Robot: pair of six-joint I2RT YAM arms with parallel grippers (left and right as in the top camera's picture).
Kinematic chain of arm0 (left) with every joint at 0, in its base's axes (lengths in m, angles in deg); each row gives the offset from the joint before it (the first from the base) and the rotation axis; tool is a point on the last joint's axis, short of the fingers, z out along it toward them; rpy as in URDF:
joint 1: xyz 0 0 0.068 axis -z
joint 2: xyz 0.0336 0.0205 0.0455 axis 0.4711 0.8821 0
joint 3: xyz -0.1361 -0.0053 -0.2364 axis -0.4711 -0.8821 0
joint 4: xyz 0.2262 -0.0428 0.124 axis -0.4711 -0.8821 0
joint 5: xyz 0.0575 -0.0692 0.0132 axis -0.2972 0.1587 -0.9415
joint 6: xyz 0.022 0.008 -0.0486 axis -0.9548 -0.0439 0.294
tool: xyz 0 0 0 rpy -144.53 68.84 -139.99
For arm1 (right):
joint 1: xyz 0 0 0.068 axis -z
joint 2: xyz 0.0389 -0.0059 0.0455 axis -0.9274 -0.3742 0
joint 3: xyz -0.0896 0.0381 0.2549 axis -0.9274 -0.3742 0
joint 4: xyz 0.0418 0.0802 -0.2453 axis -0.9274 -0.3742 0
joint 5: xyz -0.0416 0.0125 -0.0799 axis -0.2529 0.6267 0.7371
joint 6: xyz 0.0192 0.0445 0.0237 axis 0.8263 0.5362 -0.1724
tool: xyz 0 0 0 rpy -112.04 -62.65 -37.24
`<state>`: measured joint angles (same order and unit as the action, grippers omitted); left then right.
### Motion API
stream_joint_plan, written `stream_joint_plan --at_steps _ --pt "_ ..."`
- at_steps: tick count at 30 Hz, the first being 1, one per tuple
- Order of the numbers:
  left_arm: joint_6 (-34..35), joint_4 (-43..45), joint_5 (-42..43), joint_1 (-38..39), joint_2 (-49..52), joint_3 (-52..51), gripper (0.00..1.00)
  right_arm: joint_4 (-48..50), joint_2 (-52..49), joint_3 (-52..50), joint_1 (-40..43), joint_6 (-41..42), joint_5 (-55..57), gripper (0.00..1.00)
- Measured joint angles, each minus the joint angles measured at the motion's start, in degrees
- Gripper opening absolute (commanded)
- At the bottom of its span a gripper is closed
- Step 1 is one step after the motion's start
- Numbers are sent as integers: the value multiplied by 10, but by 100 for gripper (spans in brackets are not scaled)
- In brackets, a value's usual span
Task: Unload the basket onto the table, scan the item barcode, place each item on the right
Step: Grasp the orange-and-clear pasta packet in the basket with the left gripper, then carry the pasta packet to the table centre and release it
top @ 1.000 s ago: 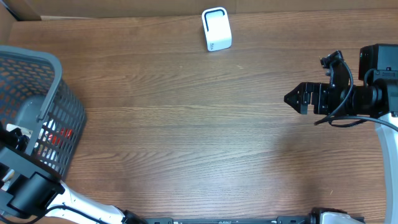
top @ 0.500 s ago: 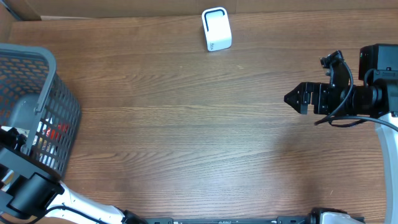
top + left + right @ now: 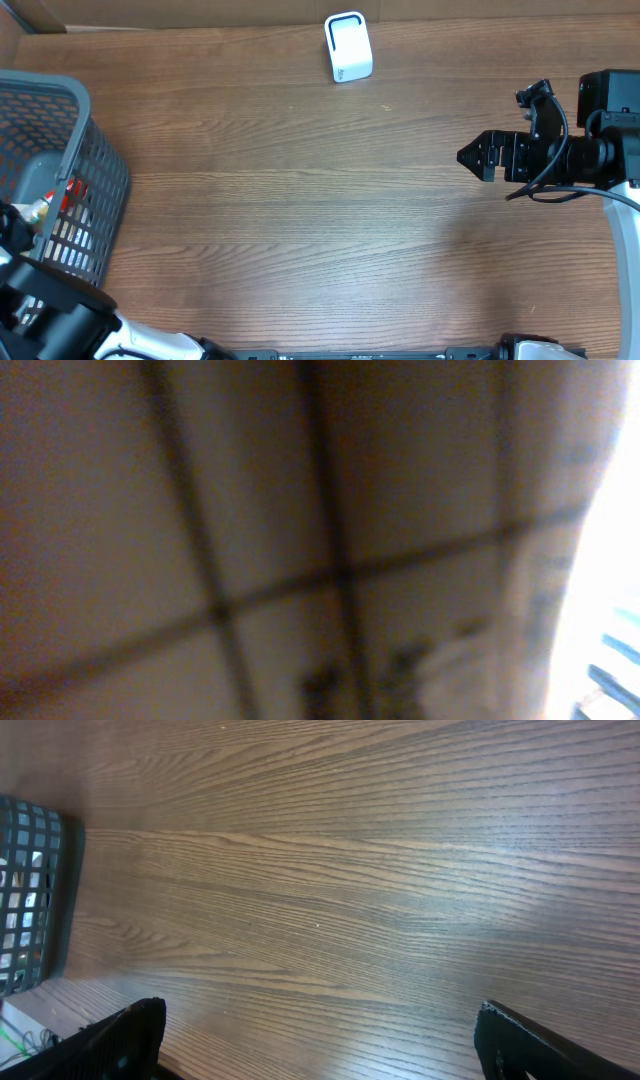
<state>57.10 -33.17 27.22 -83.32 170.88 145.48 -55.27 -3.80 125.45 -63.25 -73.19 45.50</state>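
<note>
item (image 3: 55, 200), a small thing with red and pale parts, is at the left gripper inside the grey mesh basket (image 3: 105, 170) at the far left edge of the overhead frame, seen through the basket's near wall; its shape is too small to make out. the left arm (image 3: 45, 318) comes up from the lower left corner to the basket's lower rim. the left gripper itself is not clear enough to read, and the left wrist view gives only a blurred close-up of mesh bars, so i cannot tell how far its jaws are parted or whether they have hold of the item. the right gripper (image 3: 462, 157) hangs over the wooden table (image 3: 300, 220) at the right side, pointing left, its fingers spread wide with nothing between them. a white scanner (image 3: 348, 46) stands at the top centre, well apart from both arms.
</note>
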Motion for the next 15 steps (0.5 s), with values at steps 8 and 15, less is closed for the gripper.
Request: stream_joint_plan --at_steps 8,15 --pt "-140 120 -1 1 -117 0 4 0 0 0 0 0 0 100" --pt "-244 196 0 9 -243 0 4 0 0 0 0 0 0 100"
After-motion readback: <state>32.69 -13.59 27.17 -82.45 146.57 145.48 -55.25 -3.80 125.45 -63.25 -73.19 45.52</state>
